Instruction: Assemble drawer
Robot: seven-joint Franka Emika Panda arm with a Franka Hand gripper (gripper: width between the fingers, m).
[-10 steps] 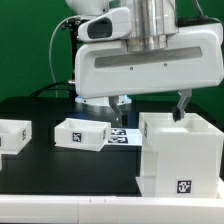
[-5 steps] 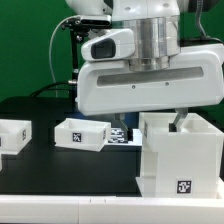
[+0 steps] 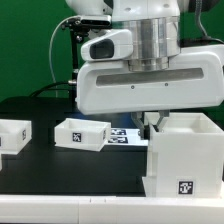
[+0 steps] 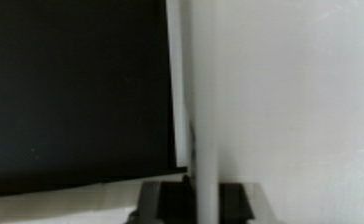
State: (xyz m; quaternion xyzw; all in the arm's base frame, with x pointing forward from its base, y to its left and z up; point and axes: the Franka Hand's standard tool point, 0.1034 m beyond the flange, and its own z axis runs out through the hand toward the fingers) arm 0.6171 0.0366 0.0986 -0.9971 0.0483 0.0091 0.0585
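Note:
The drawer's tall white casing stands at the exterior view's right, with a tag low on its front. My gripper reaches down at the casing's upper left corner and is shut on its thin left wall. In the wrist view that white wall runs as a narrow edge between my two black fingers, which press on it from both sides. Two shallow white trays lie on the black table: one in the middle and one at the left edge.
The marker board lies flat behind the middle tray, next to the casing. The arm's large white body hangs over the casing. A white strip runs along the table's front edge.
The gripper came down over the casing's left wall and went from open to shut on it. The casing has shifted slightly toward the exterior view's right.

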